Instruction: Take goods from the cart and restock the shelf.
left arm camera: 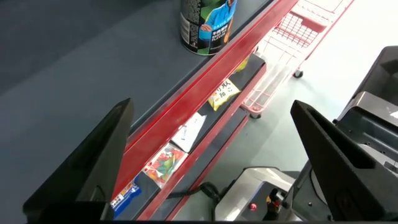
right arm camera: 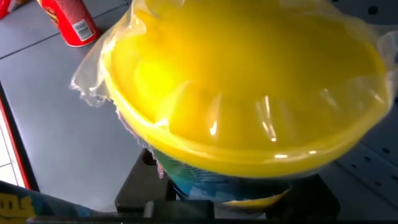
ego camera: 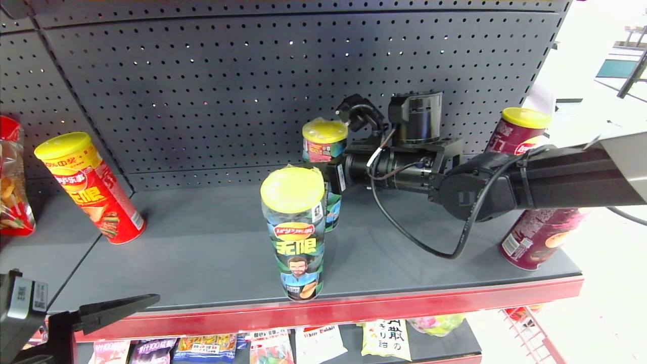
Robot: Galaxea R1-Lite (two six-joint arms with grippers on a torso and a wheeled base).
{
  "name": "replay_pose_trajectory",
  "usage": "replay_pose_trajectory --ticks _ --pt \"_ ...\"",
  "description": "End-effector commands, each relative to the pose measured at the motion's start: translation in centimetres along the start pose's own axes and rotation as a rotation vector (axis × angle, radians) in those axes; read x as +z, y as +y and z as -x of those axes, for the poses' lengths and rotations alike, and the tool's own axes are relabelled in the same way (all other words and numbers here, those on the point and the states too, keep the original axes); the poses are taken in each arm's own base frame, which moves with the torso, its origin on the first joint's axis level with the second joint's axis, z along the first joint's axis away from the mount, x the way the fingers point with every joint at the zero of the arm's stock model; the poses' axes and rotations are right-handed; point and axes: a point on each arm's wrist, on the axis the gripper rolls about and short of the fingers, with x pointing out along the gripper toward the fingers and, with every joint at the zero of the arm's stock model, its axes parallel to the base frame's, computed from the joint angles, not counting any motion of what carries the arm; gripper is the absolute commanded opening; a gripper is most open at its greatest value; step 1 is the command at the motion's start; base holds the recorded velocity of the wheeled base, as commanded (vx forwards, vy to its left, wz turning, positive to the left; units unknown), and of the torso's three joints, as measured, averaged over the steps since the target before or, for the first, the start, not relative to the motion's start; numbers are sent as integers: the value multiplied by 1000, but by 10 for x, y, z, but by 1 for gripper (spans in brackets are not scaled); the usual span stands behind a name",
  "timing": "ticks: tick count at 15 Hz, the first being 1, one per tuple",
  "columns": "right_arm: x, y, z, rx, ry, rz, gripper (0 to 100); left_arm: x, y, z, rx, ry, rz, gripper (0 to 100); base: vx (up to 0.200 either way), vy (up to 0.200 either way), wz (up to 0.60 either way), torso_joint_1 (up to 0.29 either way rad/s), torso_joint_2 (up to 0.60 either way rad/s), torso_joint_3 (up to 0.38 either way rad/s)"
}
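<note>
Green can (ego camera: 323,149) pinched between right fingers (right arm camera: 140,190); left fingers (left arm camera: 106,163) spread wide.

We log a green-blue can (ego camera: 323,144) with a film-wrapped yellow lid, upright and clasped in the right gripper (ego camera: 329,174), toward the back of the grey shelf (ego camera: 212,253). Its twin can (ego camera: 294,232) stands upright just in front of that gripper, near the shelf's red edge. Well beyond the gripper's tip a red can (ego camera: 88,187) leans, and back along its arm stand maroon cans (ego camera: 538,235), partly hidden.
</note>
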Motion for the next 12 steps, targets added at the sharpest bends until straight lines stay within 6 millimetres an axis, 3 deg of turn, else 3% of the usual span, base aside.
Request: replay_pose_trajectory --ticks 1,3,4,7,12 --pt "2 2 1 3 -5 2 0 -1 0 0 -1 4 3 100 0 0 0 0 0 0" --pt "-1 3 1 3 4 0 0 -1 0 0 -1 4 3 100 0 0 0 0 0 0" --pt "-1 3 1 3 4 0 100 -1 0 0 -1 6 9 100 0 0 0 0 0 0" --pt "1 3 3 -1 -1 0 100 -1 0 0 -1 7 18 100 0 0 0 0 0 0" --pt "2 11 32 -35 24 -11 100 -2 1 -2 0 25 29 100 0 0 0 0 0 0"
